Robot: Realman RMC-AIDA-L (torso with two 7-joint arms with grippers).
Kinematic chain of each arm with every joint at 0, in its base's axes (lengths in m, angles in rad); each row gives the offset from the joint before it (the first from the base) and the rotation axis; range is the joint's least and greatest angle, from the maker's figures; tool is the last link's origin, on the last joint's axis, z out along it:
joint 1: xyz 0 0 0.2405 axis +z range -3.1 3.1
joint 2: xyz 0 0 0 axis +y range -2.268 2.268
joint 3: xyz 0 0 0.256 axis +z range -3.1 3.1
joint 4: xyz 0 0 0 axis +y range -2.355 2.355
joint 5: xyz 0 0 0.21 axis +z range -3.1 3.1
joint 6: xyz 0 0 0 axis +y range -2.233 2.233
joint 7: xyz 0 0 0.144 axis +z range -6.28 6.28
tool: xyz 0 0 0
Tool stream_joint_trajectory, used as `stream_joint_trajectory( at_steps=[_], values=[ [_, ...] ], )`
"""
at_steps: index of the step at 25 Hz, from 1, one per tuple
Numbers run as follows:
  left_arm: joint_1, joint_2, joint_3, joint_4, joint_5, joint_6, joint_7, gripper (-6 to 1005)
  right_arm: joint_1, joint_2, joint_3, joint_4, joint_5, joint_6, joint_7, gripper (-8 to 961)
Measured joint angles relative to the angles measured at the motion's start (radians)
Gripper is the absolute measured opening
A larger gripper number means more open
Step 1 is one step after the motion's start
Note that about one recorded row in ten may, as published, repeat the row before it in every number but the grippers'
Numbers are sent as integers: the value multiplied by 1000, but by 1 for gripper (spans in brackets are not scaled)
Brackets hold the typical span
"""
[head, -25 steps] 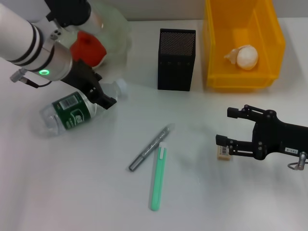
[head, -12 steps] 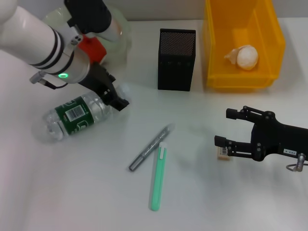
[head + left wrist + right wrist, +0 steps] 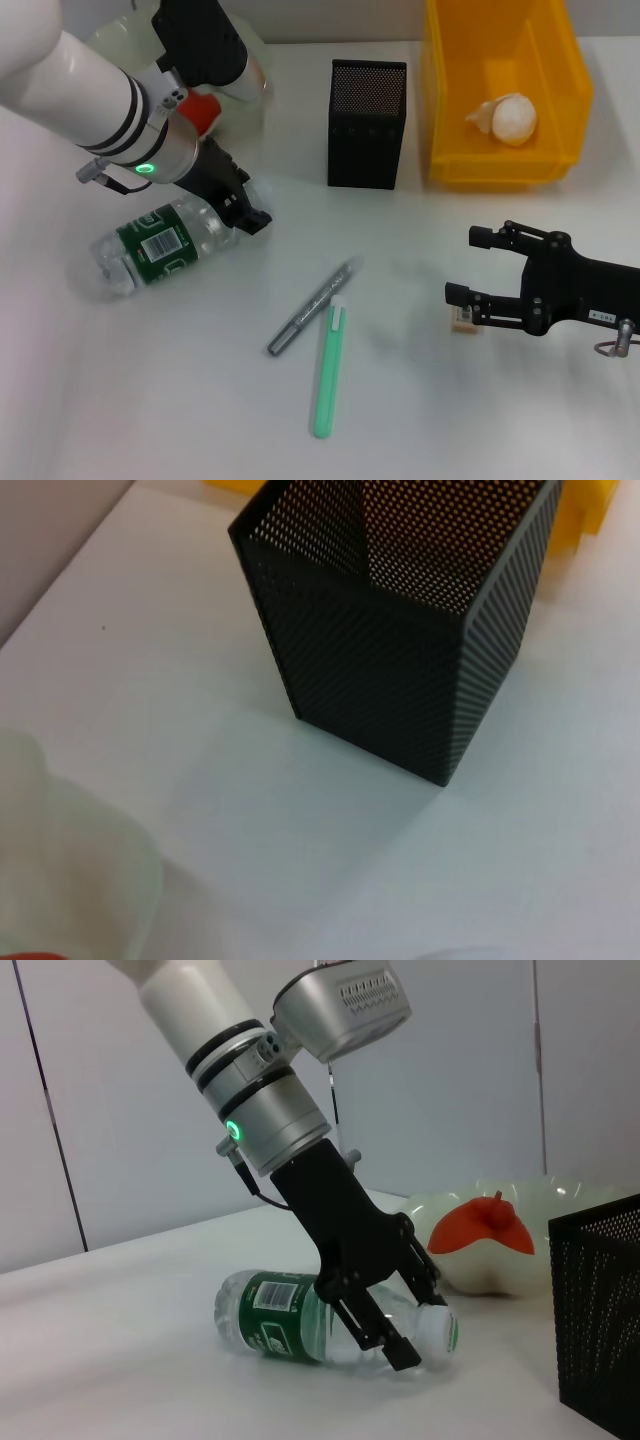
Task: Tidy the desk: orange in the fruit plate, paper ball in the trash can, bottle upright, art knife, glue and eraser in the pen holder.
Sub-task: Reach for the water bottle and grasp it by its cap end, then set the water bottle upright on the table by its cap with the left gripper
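Note:
The bottle (image 3: 160,240) lies on its side at the left, white cap toward the pen holder (image 3: 367,122). My left gripper (image 3: 250,208) is open around the bottle's neck (image 3: 415,1325) just behind the cap, and the bottle rests on the table. The orange (image 3: 205,108) sits in the fruit plate (image 3: 252,62). The paper ball (image 3: 510,118) lies in the trash can (image 3: 560,150). My right gripper (image 3: 467,266) is open, low at the right. The eraser (image 3: 464,320) lies just outside its nearer finger. A grey pen-shaped stick (image 3: 315,305) and a green one (image 3: 328,370) lie mid-table.
The left wrist view shows the pen holder (image 3: 400,680) close by, the plate's rim (image 3: 60,860) and a corner of the trash can (image 3: 585,505). My left arm (image 3: 90,90) covers part of the plate.
My left gripper slid right along the bottle to its neck, and the bottle rolled and shifted slightly. The right gripper barely moved.

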Motion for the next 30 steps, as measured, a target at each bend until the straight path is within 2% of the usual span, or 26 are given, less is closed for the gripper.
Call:
stream_joint_trajectory(
  at_steps=[1,6,10,17,25,27,28,30],
  values=[
    [0,0,0,0,0,0,0,745,0,0,0,0,0,0,0,827],
    [0,0,1,0,0,0,1,549,-1,0,1,-3,0,-3,0,826],
    [1,0,3,7,-35,14,17,450,-1,0,1,-4,0,-3,0,826],
    [36,8,-41,73,-146,57,74,448,-2,0,2,-6,0,-8,0,826],
    [77,12,-215,105,-271,169,230,447,-2,-1,-1,-6,0,-9,0,826],
    [77,12,-215,105,-271,169,230,447,-1,-2,-1,-6,0,-9,0,826],
    [90,15,-259,114,-305,193,269,446,-1,-2,-2,-6,0,-9,0,827],
    [103,15,-279,125,-329,206,293,446,1,-1,-2,-6,0,-10,0,827]
  ],
)
